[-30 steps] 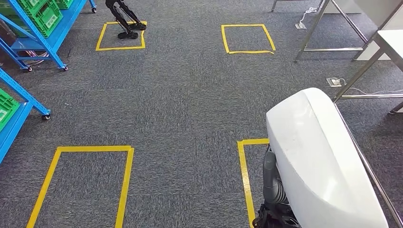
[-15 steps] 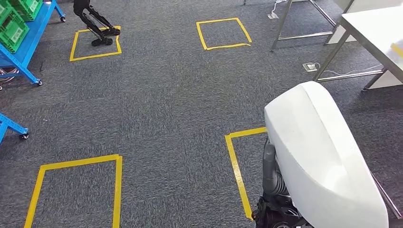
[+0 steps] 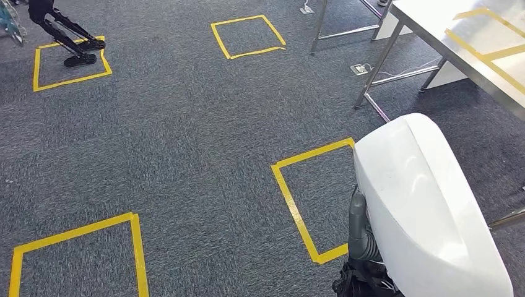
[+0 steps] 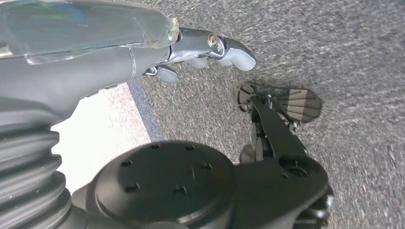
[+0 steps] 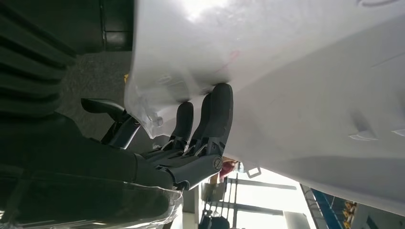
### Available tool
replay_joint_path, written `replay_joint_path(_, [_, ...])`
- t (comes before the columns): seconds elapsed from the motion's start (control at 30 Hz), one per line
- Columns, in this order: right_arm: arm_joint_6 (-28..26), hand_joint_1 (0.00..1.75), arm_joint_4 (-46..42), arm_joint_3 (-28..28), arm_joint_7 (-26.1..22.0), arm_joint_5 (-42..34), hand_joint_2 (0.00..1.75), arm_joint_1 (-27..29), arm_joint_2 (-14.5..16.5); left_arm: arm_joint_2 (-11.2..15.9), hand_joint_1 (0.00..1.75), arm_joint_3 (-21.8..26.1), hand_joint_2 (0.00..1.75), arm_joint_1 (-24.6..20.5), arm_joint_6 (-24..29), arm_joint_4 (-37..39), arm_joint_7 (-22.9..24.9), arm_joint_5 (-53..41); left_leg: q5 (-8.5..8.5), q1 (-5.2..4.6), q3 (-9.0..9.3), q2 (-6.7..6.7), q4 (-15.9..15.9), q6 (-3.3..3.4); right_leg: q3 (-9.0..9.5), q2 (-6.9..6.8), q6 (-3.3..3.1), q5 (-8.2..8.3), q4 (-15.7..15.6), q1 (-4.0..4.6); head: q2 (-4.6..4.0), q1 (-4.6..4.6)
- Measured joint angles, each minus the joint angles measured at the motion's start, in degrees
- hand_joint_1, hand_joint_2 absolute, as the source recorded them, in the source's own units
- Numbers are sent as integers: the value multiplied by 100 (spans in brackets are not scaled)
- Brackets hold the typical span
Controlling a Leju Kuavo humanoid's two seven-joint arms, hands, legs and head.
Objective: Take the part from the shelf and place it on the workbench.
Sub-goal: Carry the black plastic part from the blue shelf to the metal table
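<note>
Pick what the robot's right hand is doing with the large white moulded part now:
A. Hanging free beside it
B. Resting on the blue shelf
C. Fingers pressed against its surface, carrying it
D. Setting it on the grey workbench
C: in the right wrist view the dark fingers of the right hand press against the large white moulded part, carried above the carpet, short of the grey workbench.

Right arm: comes up from low on the right in the head view, its ribbed grey wrist cover showing beside the white part [image 3: 421,210].
Right hand [image 5: 191,143]: dark fingers [image 5: 217,112] pressed flat against the underside of the white part, holding it up.
Left arm: hangs down at the robot's side, wrist pointing at the floor.
Left hand [image 4: 191,52]: fingers curled in loosely, light grey fingertips [image 4: 236,55] together, nothing between them.
</note>
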Motion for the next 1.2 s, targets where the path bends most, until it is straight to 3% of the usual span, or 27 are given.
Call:
replay_joint_path(0.07, [22, 175, -18, -2, 1, 33, 0, 8, 4, -56, 0, -6, 175, -4, -19, 8, -1, -1, -10, -16, 21, 105, -9, 22, 576, -161, -207, 233, -914, 217, 0, 2])
replay_joint_path(0.13, [45, 175, -42, -5, -1, 56, 0, 2, 16, -123, 0, -11, 175, 0, -31, 32, -1, -5, -6, -8, 30, 216, -19, 23, 913, -291, -327, 329, -1443, 379, 0, 16])
replay_joint_path(0.2, [69, 175, -55, -13, 1, 63, 0, 15, 28, -170, 0, -17, 175, 5, -42, 54, 4, -20, 14, 0, 39, 322, -66, 5, 940, -222, -349, 396, -1556, 417, 0, 33])
replay_joint_path(0.23, [76, 175, -59, -17, 2, 63, 0, 26, 35, -177, 0, -22, 175, 1, -43, 55, 9, -33, 2, 0, 40, 311, -79, 5, 980, -174, -360, 448, -1643, 399, 0, 40])
replay_joint_path(0.3, [80, 175, -65, -26, 1, 64, 0, 20, 48, -168, 0, -34, 175, -7, -43, 50, 21, -65, -146, -14, -52, 90, 151, 7, 1082, -95, -392, 551, -1826, 320, 0, 37])
replay_joint_path(0.37, [79, 175, -62, -34, 2, 61, 0, 3, 62, -120, 0, -41, 175, -9, -46, 43, 44, -88, -456, -23, -363, -162, 813, -16, 1124, -14, -396, 592, -1886, 227, 0, 18])
replay_joint_path(0.43, [77, 175, -56, -42, 3, 54, 0, 1, 75, -75, 0, -42, 175, -25, -61, 40, 62, -101, -631, -7, -630, -204, 1352, -87, 1106, 95, -374, 602, -1854, 147, 0, 12])
replay_joint_path(0.47, [76, 175, -55, -45, 3, 51, 0, 2, 78, -62, 0, -43, 175, -37, -68, 39, 64, -107, -582, 19, -624, -198, 1348, -137, 1085, 168, -350, 605, -1827, 99, 0, 15])
replay_joint_path(0.53, [76, 175, -52, -46, 3, 49, 0, 3, 79, -43, 0, -47, 175, -58, -70, 33, 74, -126, -291, 129, -279, -254, 741, -282, 1008, 349, -253, 593, -1710, -16, 0, 14])
replay_joint_path(0.57, [76, 175, -55, -46, 3, 50, 0, 4, 80, -49, 0, -51, 175, -65, -71, 36, 80, -134, -193, 193, -76, -380, 390, -367, 936, 443, -188, 578, -1617, -58, 0, -2])
replay_joint_path(0.6, [78, 175, -58, -45, 5, 50, 0, 7, 86, -55, 0, -57, 175, -70, -69, 39, 85, -142, -135, 248, 66, -477, 150, -403, 853, 528, -130, 561, -1501, -83, 0, -21])
replay_joint_path(0.67, [81, 175, -65, -42, 3, 53, 0, 22, 102, -62, 0, -72, 175, -79, -67, 45, 93, -152, -149, 287, 111, -561, 101, -398, 727, 649, -62, 558, -1373, -85, 0, -41])
replay_joint_path(0.7, [83, 175, -65, -41, 4, 52, 0, 32, 108, -56, 0, -82, 175, -79, -66, 44, 98, -154, -139, 292, 84, -485, 159, -360, 692, 690, -48, 561, -1361, -83, 0, -34])
replay_joint_path(0.77, [84, 175, -66, -43, 3, 51, 0, 52, 105, -52, 0, -99, 175, -85, -69, 38, 106, -155, -141, 276, 50, -366, 216, -292, 619, 575, -24, 492, -1293, -63, 0, -4])
replay_joint_path(0.83, [85, 175, -71, -42, 2, 53, 0, 57, 106, -48, 0, -113, 175, -91, -69, 23, 104, -153, -133, 225, 42, -234, 212, -203, 404, 259, -18, 176, -763, -41, 0, 72])
replay_joint_path(0.9, [93, 175, -74, -40, 1, 52, 0, 54, 109, -36, 0, -121, 175, -92, -66, 8, 101, -141, -126, 153, 43, -75, 210, -171, 95, 84, -72, -270, 98, -23, 0, 139])
replay_joint_path(0.93, [102, 175, -74, -41, 1, 52, 0, 57, 109, -29, 0, -122, 175, -92, -63, 3, 98, -133, -125, 119, 43, 12, 210, -170, 11, 70, -119, -418, 401, 4, 0, 146])
replay_joint_path(0.97, [114, 175, -74, -42, 1, 52, 0, 61, 109, -25, 0, -123, 175, -94, -61, 0, 94, -123, -126, 92, 46, 92, 211, -168, 42, 70, -178, -474, 493, 49, 0, 154])
replay_joint_path(1.0, [125, 175, -77, -43, 1, 52, 0, 62, 110, -30, 0, -123, 175, -97, -58, -1, 90, -115, -128, 72, 51, 166, 210, -165, 208, 63, -251, -435, 331, 117, 0, 152])
replay_joint_path(1.03, [134, 175, -84, -42, 1, 52, 0, 61, 112, -43, 0, -124, 175, -101, -55, -1, 85, -109, -130, 61, 61, 230, 206, -161, 496, 17, -343, -326, -59, 212, 0, 152])
replay_joint_path(1.1, [143, 175, -115, -41, 1, 54, 0, 40, 129, -111, 0, -125, 175, -108, -48, 4, 79, -99, -125, 76, 95, 344, 170, -161, 1106, -269, -550, -165, -960, 439, 0, 151])
replay_joint_path(1.13, [144, 175, -132, -39, -1, 57, 0, 20, 142, -147, 0, -125, 175, -110, -45, 10, 76, -93, -116, 99, 113, 402, 146, -167, 1294, -386, -606, -133, -1234, 515, 0, 163])
replay_joint_path(1.17, [138, 175, -145, -38, -2, 67, 0, 4, 154, -177, 0, -125, 175, -107, -45, 16, 73, -88, -103, 134, 126, 462, 117, -174, 1381, -449, -618, -130, -1367, 560, 0, 178])
replay_joint_path(1.2, [112, 175, -150, -38, -2, 90, 0, -1, 162, -199, 0, -125, 175, -105, -48, 23, 67, -81, -85, 165, 144, 529, 78, -178, 1411, -395, -593, -96, -1414, 573, 0, 196])
